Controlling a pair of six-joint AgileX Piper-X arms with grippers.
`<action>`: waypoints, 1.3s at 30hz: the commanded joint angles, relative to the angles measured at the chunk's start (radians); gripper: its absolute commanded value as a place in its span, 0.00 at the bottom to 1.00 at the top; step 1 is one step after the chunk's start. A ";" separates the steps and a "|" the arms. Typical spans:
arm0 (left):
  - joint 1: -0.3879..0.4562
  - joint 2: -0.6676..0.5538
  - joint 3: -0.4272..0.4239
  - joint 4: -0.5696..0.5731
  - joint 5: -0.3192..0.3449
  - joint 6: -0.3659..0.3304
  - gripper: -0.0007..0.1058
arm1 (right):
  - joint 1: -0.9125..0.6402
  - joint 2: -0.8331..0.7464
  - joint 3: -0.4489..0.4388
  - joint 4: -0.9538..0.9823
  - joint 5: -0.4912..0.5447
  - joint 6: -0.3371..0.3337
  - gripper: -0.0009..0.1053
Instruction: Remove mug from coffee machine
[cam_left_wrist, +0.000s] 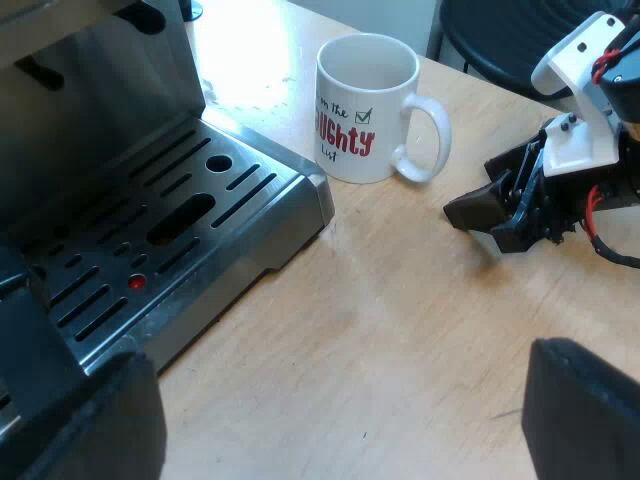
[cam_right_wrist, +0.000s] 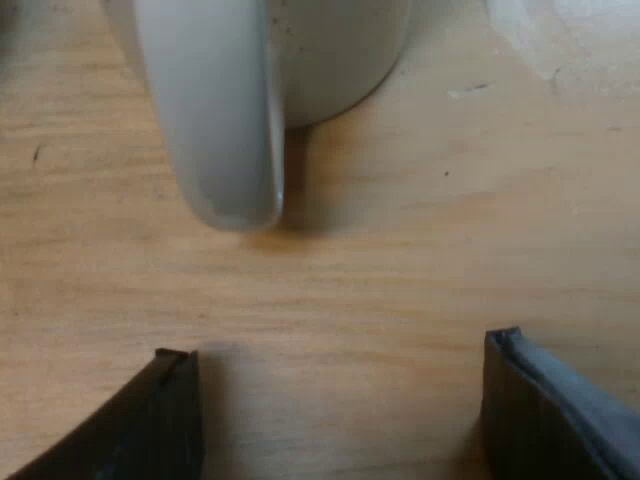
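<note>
The mug (cam_left_wrist: 365, 105) stands on the table (cam_left_wrist: 400, 330), just beside the machine's drip tray (cam_left_wrist: 290, 185), its handle near my right gripper (cam_right_wrist: 340, 372), whose fingers are apart and empty. I judge it delivered, so I'd back straight off without nudging the handle. My left gripper (cam_left_wrist: 335, 405) hangs spread too.

In your right wrist view the mug (cam_right_wrist: 230, 100) is blurred, and its rim is cut off by the edge. In the left wrist view the edge cuts the espresso machine (cam_left_wrist: 90, 90) above its drip tray (cam_left_wrist: 295, 195), and the mug's print curves partly out of sight.
</note>
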 joint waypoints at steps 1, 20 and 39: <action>-0.004 0.003 -0.002 -0.018 -0.011 -0.011 0.75 | -0.001 0.004 0.004 0.088 -0.059 -0.002 0.59; -0.004 0.003 -0.002 -0.018 -0.034 -0.011 0.75 | -0.001 -0.401 -0.143 0.664 -0.070 0.013 0.59; 0.094 0.003 -0.125 0.116 -0.122 -0.123 0.75 | -0.001 -0.531 -0.595 1.278 -0.086 0.011 0.59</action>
